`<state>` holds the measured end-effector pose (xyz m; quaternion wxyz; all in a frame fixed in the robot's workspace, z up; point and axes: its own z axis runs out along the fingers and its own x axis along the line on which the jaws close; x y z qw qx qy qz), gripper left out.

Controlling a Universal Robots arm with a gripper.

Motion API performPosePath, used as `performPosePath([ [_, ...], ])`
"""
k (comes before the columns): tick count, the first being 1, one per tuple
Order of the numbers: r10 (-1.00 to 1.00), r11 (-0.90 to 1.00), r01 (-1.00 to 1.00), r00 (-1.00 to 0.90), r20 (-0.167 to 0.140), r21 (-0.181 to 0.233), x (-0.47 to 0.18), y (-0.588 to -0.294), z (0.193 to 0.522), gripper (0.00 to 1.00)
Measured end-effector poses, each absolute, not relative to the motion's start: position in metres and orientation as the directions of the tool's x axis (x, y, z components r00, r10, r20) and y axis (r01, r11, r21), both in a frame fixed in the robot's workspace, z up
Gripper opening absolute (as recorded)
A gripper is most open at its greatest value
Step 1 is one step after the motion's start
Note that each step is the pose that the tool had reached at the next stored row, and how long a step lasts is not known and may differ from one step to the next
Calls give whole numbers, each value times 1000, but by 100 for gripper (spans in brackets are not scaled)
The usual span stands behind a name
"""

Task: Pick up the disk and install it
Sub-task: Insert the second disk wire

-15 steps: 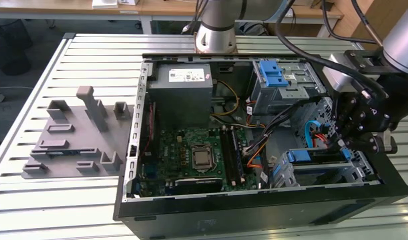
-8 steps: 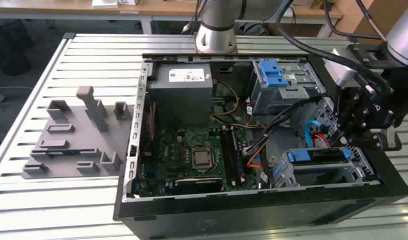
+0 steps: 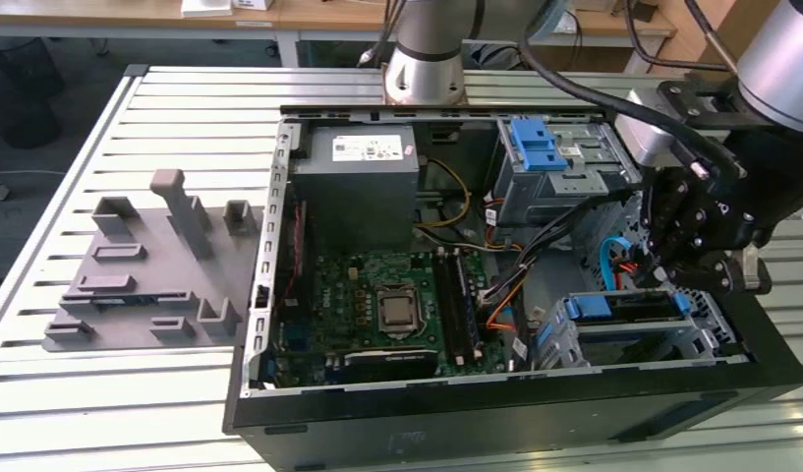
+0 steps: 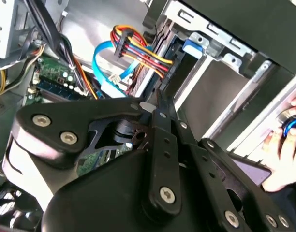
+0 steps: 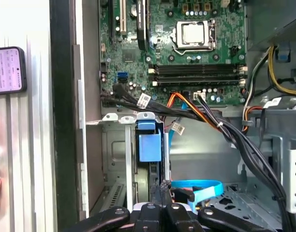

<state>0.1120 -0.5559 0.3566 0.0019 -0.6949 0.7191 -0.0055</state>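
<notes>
Disk's already sitting in the bay

The disk (image 3: 627, 307), blue carrier end showing, sits in the drive cage (image 3: 710, 339) at the lower right of the exterior view, inside the open case (image 3: 506, 418). The gripper (image 3: 660, 277) hangs right above it, fingers (image 5: 162, 189) pressed together with nothing between them. Cables (image 3: 533, 241) run just beside it, the motherboard (image 3: 388, 305) is at centre, and a grey fixture (image 3: 152, 265) sits on the table at left.

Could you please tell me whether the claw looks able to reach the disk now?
Probably yes: the claw hangs close by the disk in its cage, the case lies open, and the blue cable runs beside, not between.
</notes>
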Motion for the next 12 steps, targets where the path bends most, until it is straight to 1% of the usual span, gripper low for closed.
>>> performPosePath([
  [6,-999,34,-999,-34,5,-10,110,-556,375,11],
  [12,-999,34,-999,-34,5,-11,107,-553,381,11],
])
